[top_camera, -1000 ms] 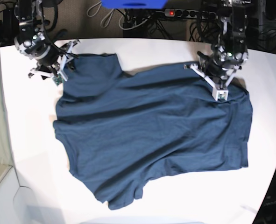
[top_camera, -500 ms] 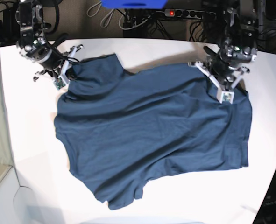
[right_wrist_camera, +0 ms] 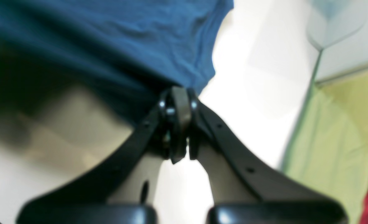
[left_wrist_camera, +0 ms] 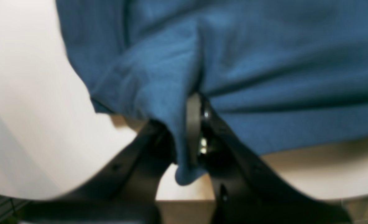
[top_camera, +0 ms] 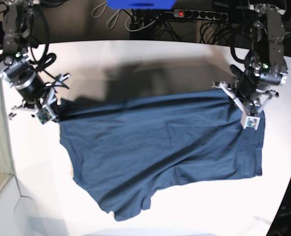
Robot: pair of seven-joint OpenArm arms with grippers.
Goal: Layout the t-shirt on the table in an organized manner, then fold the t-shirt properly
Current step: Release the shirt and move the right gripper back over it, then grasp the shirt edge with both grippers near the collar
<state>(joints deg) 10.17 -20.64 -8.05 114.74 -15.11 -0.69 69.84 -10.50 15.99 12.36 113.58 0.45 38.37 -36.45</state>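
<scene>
The t-shirt (top_camera: 160, 147), plain dark navy, is spread across the white table (top_camera: 150, 54) in the base view, its long axis running side to side and its top edge stretched between two grippers. Left wrist view: a fold is clamped in the left gripper (left_wrist_camera: 194, 124). Right wrist view: the shirt's edge is pinched by the right gripper (right_wrist_camera: 178, 105).

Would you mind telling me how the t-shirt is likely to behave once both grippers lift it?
The t-shirt is probably floppy: it creases and sags between the left gripper and right gripper. Likely light, since thin pinched edges hold it.
</scene>
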